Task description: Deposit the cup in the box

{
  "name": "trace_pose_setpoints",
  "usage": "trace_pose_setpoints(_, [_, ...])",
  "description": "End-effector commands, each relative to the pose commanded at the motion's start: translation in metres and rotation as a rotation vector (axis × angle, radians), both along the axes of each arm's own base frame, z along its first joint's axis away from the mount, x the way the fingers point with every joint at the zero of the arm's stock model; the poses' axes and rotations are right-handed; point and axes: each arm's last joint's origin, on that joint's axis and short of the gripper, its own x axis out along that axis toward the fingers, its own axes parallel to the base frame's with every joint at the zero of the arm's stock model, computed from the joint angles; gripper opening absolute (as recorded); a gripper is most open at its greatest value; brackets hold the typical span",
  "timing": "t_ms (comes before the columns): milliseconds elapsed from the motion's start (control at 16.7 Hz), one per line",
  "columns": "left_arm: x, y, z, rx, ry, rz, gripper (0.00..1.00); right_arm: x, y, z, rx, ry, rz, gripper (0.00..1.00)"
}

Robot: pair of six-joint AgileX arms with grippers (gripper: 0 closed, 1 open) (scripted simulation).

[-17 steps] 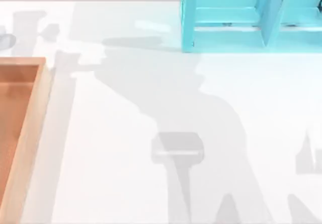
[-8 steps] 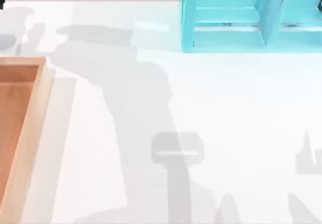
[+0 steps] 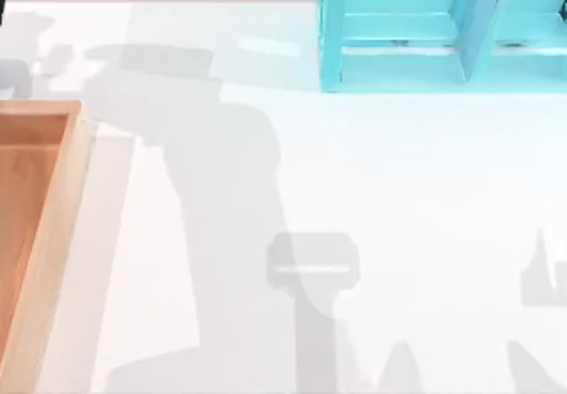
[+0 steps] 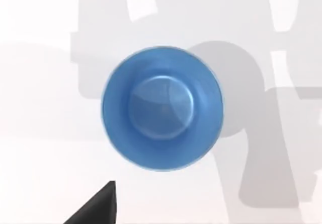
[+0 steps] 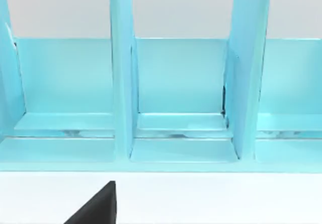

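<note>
Cup (image 4: 162,108): a round blue vessel seen straight down its mouth in the left wrist view, upright on the white desk (image 4: 40,22), with a paler circular floor inside its rim. It stands alone, nothing touching it, and grey shadows lie across the desk beside and behind it. How far it stands from the box cannot be told.

Left gripper (image 4: 95,206): 1 dark wedge at the edge of the left wrist view, near the cup and apart from it. Whether this gripper is released or clenched cannot be told.

Box (image 3: 50,235): a shallow wooden box at the left edge of the top view, orange-brown inside with a thick light tan rim. 1 corner and 1 long side are in view, and the visible part of its interior holds nothing.

Desk (image 3: 399,190): white, crossed by broad grey shadows (image 3: 221,190) in the top view.

Turquoise frame (image 3: 330,31): a blue compartmented frame at the far right of the desk, well apart from the box. The right wrist view faces it (image 5: 121,83), with 2 upright dividers between open bays.

Right gripper (image 5: 95,206): 1 dark wedge before the frame. Its state likewise cannot be told
</note>
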Motion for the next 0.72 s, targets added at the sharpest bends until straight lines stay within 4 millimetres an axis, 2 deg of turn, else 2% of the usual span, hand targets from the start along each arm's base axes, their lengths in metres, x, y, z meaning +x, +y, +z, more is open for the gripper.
trace_pose_setpoints(240, [0.001,-0.003,0.0,0.0,-0.001,-0.004,1.0,0.0,0.0,0.0,0.0,0.0,0.0,1.0])
trace_pose_setpoints(360, [0.006,-0.001,-0.009,0.001,-0.004,0.0,1.0,0.0,0.0,0.0,0.0,0.0,0.0,1.0])
trace_pose_setpoints(720, [0.034,0.0,-0.079,-0.001,0.004,0.0,1.0,0.0,0.0,0.0,0.0,0.0,0.0,1.0])
